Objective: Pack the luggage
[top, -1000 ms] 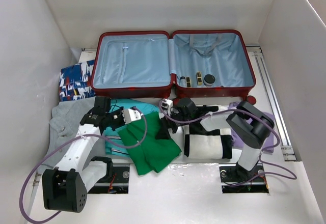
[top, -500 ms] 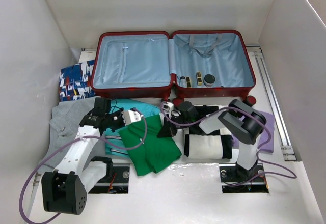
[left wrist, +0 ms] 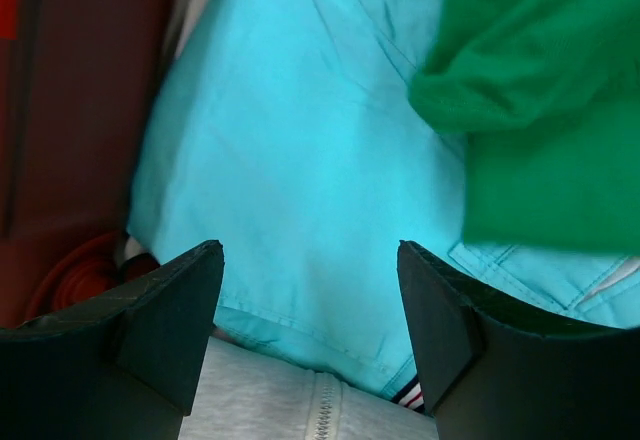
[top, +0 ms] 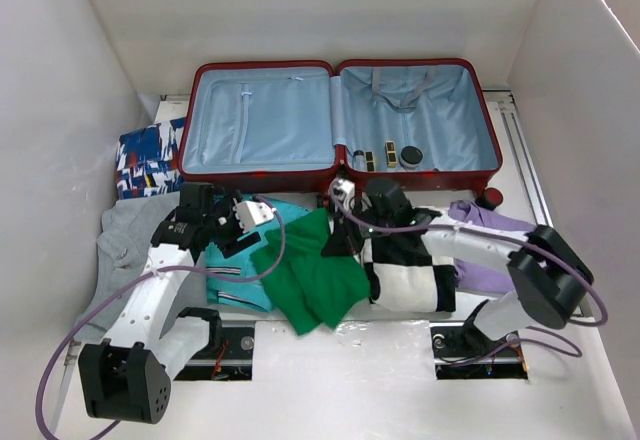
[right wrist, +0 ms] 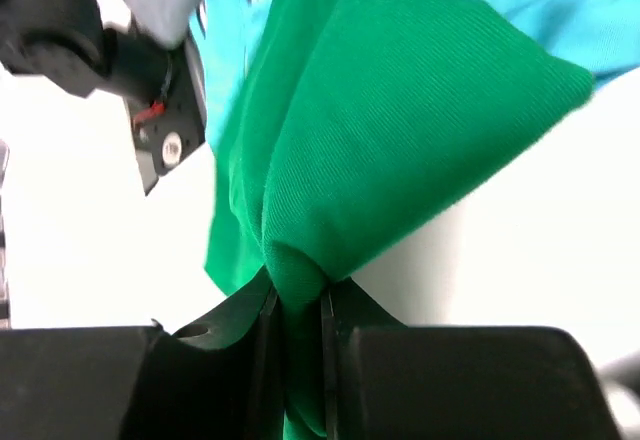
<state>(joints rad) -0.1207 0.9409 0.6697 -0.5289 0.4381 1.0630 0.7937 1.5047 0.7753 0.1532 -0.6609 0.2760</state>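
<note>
The white tabletop (top: 350, 385) carries everything. The luggage (top: 265, 125), a dark-red hard-shell suitcase, lies wide open along the far edge. Both of its pale blue lined halves face up and its hinge runs down the middle. A few small things sit along the near wall of its right half: a black round item (top: 411, 157) and some small bottles (top: 375, 157) beside it.

Clothes are spread between the suitcase and the arm bases. A grey garment (top: 120, 250) lies toward the left edge. A black-and-white checked one (top: 410, 278) lies right of centre, with a purple one (top: 478, 280) just beside it, toward the right edge. A green garment (top: 315, 280) lies bunched in the middle, partly over a turquoise garment (top: 228, 278). A patterned blue, white and red cloth (top: 145, 160) sits at the left end of the suitcase, touching its shell.

The right gripper (top: 336, 244) reaches to the middle of the tabletop, just in front of the suitcase. Its fingers are pressed together on a fold of the green garment, which is pinched tight in the right wrist view (right wrist: 297, 305).

The left gripper (top: 238, 234) hangs over the turquoise garment near the suitcase's left half. Its fingers (left wrist: 180, 310) are spread well apart and hold nothing.
</note>
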